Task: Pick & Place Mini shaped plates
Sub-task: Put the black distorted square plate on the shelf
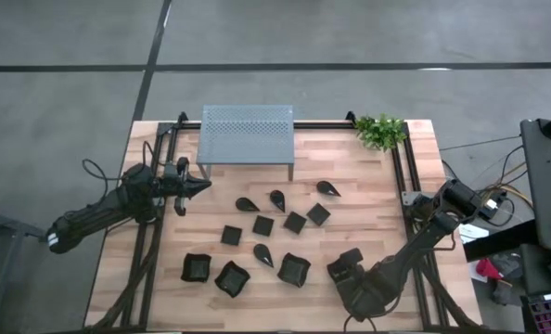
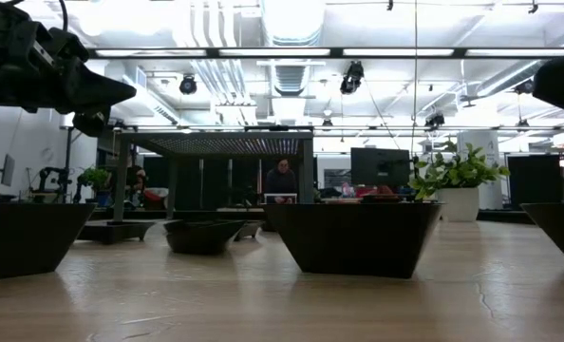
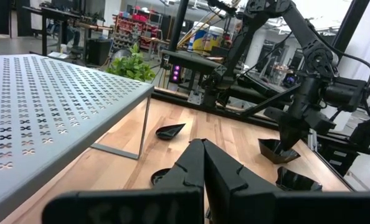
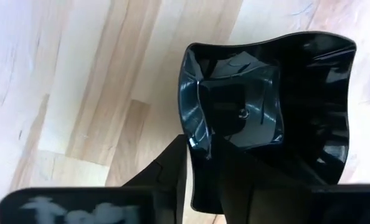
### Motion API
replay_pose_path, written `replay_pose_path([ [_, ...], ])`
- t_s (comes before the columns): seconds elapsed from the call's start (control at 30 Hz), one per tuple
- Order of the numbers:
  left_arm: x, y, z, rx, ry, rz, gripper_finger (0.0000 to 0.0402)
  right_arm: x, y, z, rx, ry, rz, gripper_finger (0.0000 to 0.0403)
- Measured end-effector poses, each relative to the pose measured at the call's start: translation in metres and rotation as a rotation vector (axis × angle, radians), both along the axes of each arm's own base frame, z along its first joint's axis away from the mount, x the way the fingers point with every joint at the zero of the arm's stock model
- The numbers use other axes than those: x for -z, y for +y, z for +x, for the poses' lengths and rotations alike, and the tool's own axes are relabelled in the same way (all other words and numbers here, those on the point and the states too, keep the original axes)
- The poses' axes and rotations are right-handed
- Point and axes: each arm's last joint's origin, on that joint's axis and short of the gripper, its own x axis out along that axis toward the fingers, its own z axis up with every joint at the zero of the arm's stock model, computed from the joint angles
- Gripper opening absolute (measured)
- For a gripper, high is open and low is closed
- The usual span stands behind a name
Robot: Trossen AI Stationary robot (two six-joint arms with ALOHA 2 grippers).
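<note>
Two dark, six-joint robot arms, seen from overhead and from their wrist cameras.
The left arm (image 1: 99, 211) and right arm (image 1: 424, 239) are matte black, built of chunky jointed segments with thin black cables looping alongside; each ends in two tapered, angular black fingers (image 3: 225, 174).

In the high view, the right gripper (image 1: 352, 278) is covering part of a wavy plate (image 1: 348, 261) at five o'clock. In the low view, frame edges are cutting off two dishes (image 2: 21, 236).
</note>
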Motion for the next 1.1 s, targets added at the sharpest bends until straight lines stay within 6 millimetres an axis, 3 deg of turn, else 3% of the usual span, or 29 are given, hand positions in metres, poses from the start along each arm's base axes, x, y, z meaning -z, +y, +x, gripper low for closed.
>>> replay_pose_path([
  [0.17,0.0,0.0,0.0,0.0,0.0,0.0,0.0003,0.0,-0.001,0.0,-0.005,-0.009,-0.011,0.0016],
  [0.3,0.0,0.0,0.0,0.0,0.001,0.0,0.0003,-0.006,-0.001,0.002,-0.016,-0.033,-0.031,0.001],
  [0.67,0.0,0.0,0.0,0.0,0.0,0.0,0.0003,-0.056,-0.015,0.03,-0.057,-0.168,-0.252,0.0008],
  [0.83,0.0,0.0,0.0,0.0,0.0,0.0,0.0003,-0.074,-0.033,0.054,-0.067,-0.234,-0.338,0.0008],
  [1.1,0.0,0.0,0.0,0.0,0.001,0.0,0.0003,-0.102,-0.085,0.097,-0.035,-0.261,-0.393,0.0008],
])
